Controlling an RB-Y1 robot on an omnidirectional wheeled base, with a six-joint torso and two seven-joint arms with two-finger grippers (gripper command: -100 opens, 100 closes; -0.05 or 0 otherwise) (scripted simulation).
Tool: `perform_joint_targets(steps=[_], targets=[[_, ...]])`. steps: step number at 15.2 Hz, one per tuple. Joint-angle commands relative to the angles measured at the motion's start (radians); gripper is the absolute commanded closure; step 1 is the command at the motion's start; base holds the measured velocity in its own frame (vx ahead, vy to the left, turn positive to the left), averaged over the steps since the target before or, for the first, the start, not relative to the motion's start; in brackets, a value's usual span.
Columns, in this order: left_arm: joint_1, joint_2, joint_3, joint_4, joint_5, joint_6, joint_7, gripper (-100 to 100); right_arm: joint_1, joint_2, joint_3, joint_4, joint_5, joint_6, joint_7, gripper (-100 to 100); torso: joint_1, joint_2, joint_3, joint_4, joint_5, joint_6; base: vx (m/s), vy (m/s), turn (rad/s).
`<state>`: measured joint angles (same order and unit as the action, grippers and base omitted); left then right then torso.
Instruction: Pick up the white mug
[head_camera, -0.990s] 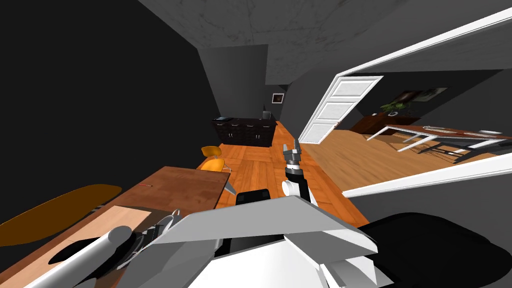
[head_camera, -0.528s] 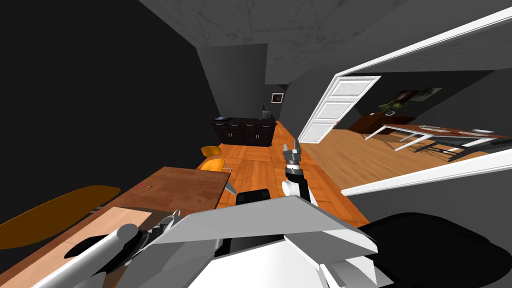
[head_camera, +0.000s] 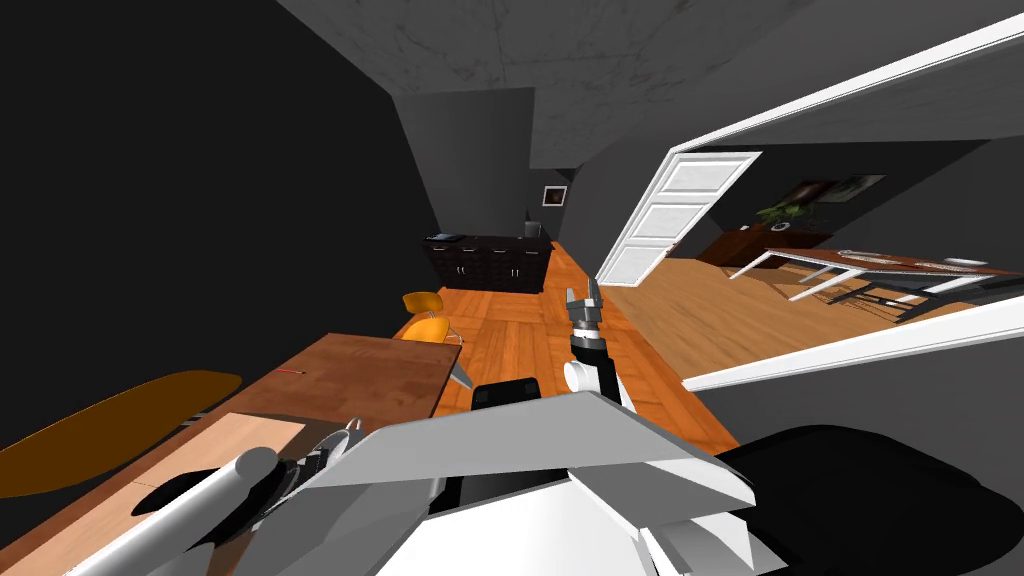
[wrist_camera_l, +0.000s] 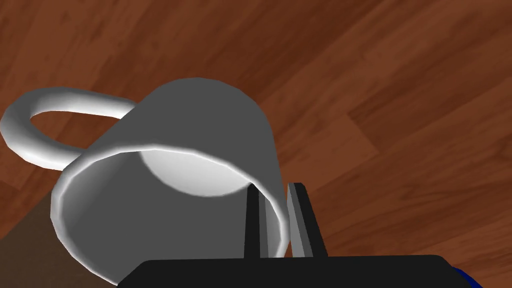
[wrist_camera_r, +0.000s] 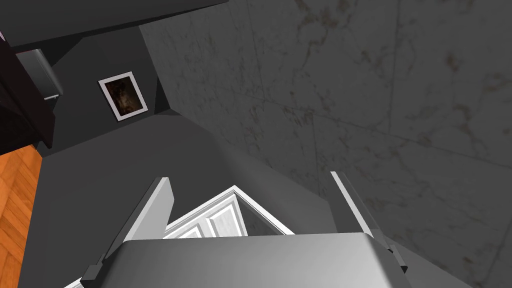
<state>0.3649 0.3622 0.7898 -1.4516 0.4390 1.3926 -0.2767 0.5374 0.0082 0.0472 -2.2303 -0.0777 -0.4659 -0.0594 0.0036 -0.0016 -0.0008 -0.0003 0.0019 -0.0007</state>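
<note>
Since a second ago the left forearm has shifted slightly along the table's near edge and the head camera has turned a touch; over the last half second both have stayed nearly still. The mug (wrist_camera_l: 200, 125) is a plain grey-white cylinder with a smooth, thick rim and a rounded loop handle on the side away from the fingers. It tilts with its mouth towards the left gripper (wrist_camera_l: 273, 186), and its pale round bottom shows inside. That gripper is clamped on the mug's wall at the rim: one thin finger (wrist_camera_l: 251, 220) stands inside the cup and the other presses the outside. Behind the mug lies the table (head_camera: 370, 375), reddish-brown wood with broad planks and visible grain; whether the mug's base touches it cannot be told. In the head view the mug is at the table's near end, beside a paler wooden board (head_camera: 240, 440). An orange chair (head_camera: 430, 318) with a curved shell stands at the far end. The right gripper (head_camera: 584, 293) is raised over the orange plank floor (head_camera: 520, 340), well apart from the table, its two blades spread wide around nothing.
</note>
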Motion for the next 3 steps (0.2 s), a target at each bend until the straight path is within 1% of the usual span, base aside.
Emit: perform_joint_targets(steps=[1, 2, 3], targets=[[0.013, 0.006, 0.019, -0.034, 0.008, 0.032, -0.008, 100, 0.000, 0.000, 0.000, 0.000, 0.000, 0.000, 0.000, 0, 0.000, 0.000, 0.000, 0.000, 0.000, 0.000, 0.028, -0.028, -0.003], [0.017, 0.008, 0.027, -0.047, 0.012, 0.048, -0.010, 100, 0.000, 0.000, 0.000, 0.000, 0.000, 0.000, 0.000, 0, -0.001, -0.001, 0.000, 0.000, 0.000, 0.000, 0.037, -0.035, -0.001], [0.010, 0.007, 0.017, -0.028, 0.007, 0.026, -0.006, 100, 0.000, 0.000, 0.000, 0.000, 0.000, 0.000, 0.000, 0, -0.001, -0.001, -0.001, 0.000, 0.000, 0.000, 0.024, -0.020, 0.005]])
